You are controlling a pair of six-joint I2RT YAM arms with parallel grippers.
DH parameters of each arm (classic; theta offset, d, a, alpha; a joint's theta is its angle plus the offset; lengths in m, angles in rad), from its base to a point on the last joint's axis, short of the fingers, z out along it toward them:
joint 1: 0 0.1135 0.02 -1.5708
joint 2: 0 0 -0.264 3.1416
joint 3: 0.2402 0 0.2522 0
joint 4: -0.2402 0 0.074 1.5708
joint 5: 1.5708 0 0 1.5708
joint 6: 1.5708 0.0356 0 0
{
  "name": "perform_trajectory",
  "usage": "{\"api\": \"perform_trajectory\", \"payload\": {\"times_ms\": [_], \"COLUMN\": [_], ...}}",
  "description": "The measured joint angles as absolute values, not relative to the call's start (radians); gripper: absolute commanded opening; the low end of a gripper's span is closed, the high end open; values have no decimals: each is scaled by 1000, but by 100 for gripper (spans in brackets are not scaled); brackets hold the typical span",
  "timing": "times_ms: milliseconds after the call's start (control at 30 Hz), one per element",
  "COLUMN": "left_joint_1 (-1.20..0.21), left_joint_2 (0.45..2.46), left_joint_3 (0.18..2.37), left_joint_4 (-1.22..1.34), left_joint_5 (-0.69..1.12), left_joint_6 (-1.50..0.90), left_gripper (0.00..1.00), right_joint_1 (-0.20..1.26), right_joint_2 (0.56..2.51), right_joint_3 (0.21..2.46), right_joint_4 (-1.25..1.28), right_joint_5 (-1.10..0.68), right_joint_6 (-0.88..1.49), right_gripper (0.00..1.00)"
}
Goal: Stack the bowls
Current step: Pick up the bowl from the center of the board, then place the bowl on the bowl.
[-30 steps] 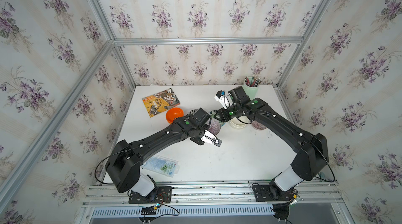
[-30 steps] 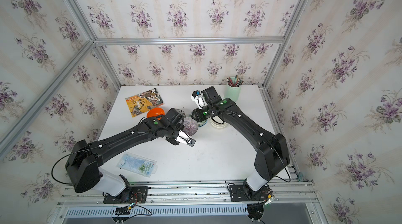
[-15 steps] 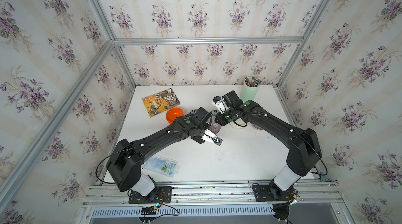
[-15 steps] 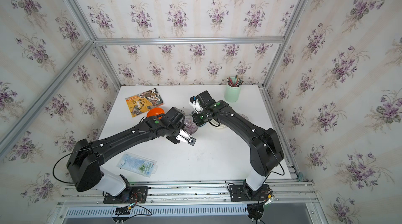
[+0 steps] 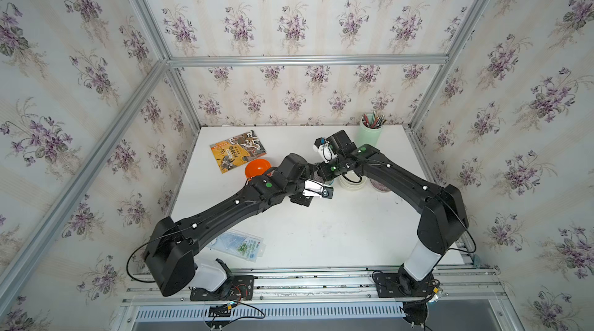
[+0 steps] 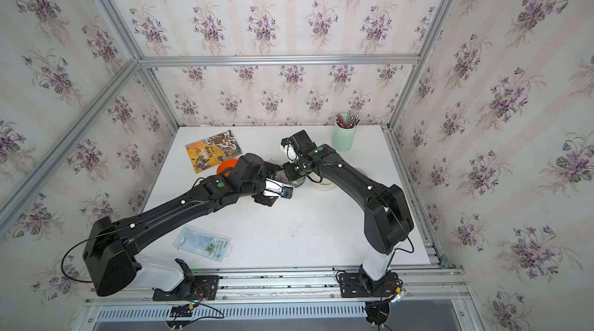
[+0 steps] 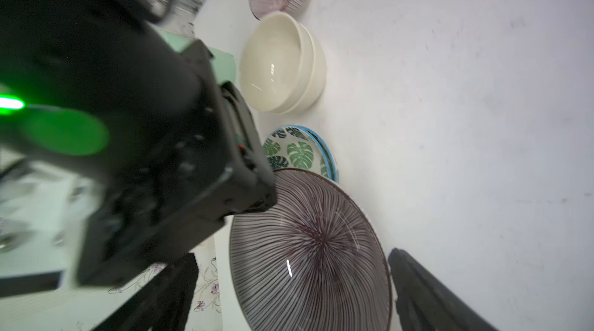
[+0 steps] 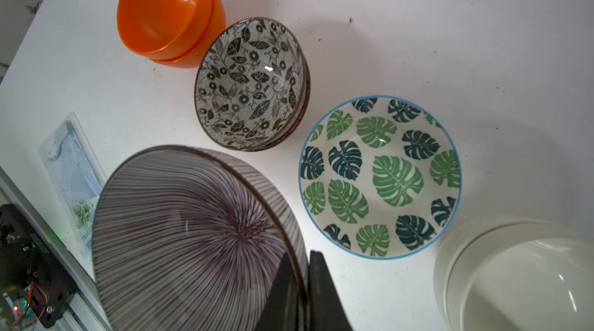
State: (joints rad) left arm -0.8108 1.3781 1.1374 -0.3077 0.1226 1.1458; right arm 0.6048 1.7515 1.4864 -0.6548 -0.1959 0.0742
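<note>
My right gripper clamped on purple striped bowl, left gripper spread around it, orange bowls at nine o'clock

Bowls crowd mid-table; the table is open toward the near right.

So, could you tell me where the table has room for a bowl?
The widest bare patch of table lies between the plastic packet and the right arm's base; a smaller one between booklet and pencil cup. Crowded: the row from orange bowls to cream bowls.
</note>
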Motion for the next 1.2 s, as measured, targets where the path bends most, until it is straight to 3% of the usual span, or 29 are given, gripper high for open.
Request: {"api": "perform_trajectory", "payload": {"times_ms": [200, 367, 533, 700, 900, 1200], "left_joint_1": [-789, -746, -631, -575, -545, -523], "left_joint_2": [1251, 1242, 1294, 1308, 1380, 1396], "left_joint_3": [1098, 1119, 1254, 1269, 1328, 1338], "left_joint_4": [-181, -81, -201, -352, -503, -588], "left_joint_5": [193, -42, -236, -292, -340, -354], "left_joint_6": [961, 654, 373, 142, -65, -170], "left_gripper": [97, 100, 100, 100, 100, 100], "right_joint_1": [490, 247, -12, -184, -203, -202], "right_joint_2": [1760, 1662, 1515, 1441, 1443, 1493], "right_joint_3": [1521, 1414, 1250, 1121, 1093, 1065], "right_joint_4": [-642, -573, -522, -506, -520, -529], "right_joint_5": [-237, -256, -279, -278, -242, -196], "right_joint_6": [110, 169, 223, 263, 261, 239], "right_gripper": [3, 5, 7, 8, 9, 10]}}
